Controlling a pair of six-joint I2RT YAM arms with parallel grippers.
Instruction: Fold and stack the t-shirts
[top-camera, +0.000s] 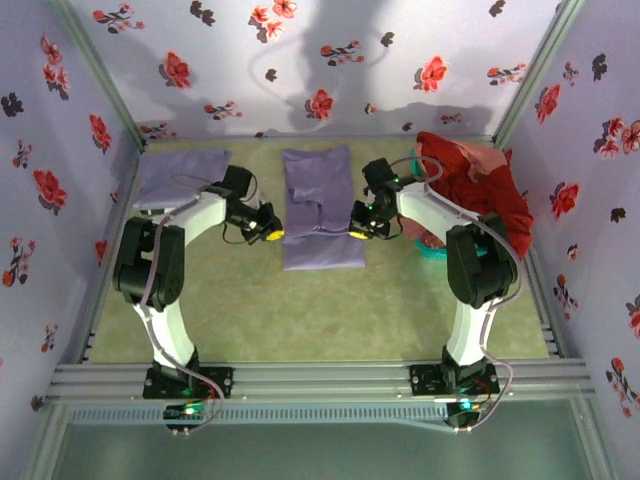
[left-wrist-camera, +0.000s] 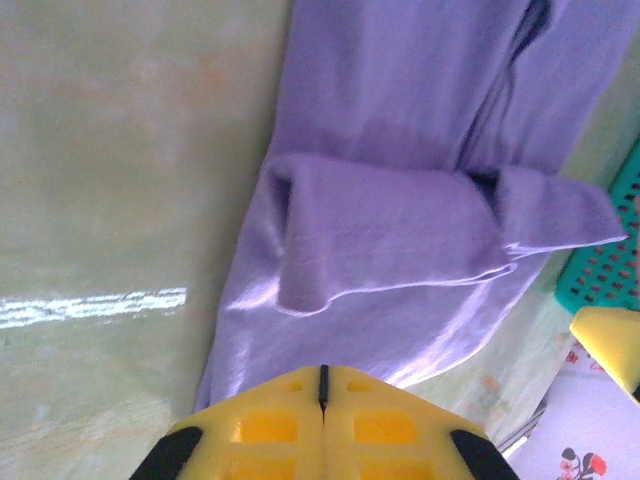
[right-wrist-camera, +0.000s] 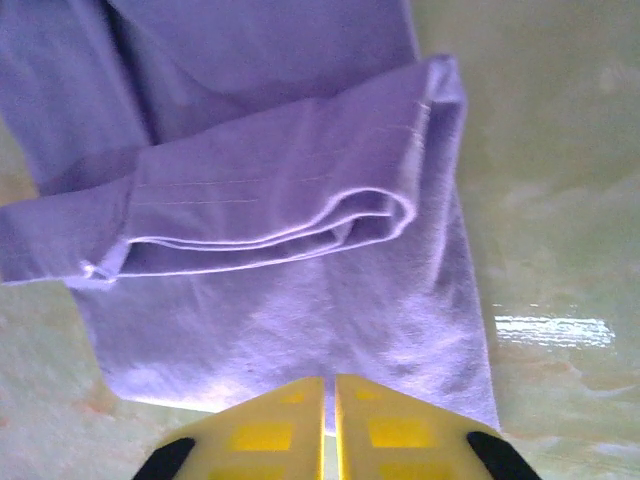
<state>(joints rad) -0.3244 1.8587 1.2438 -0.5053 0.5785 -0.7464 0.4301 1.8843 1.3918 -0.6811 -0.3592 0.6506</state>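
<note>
Pale green bench (top-camera: 330, 320), glossy under studio lights, boxed in on three sides by lavender wall panels (top-camera: 330, 60) printed with red and dark flowers. Teal perforated plastic basket (top-camera: 432, 256) toward the right edge, largely hidden. Aluminium rails (top-camera: 320, 382) along the near edge.

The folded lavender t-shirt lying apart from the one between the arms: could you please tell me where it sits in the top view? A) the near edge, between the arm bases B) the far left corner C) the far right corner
B: the folded lavender t-shirt lies flat in the far left corner, while the red heap fills the far right.
</note>
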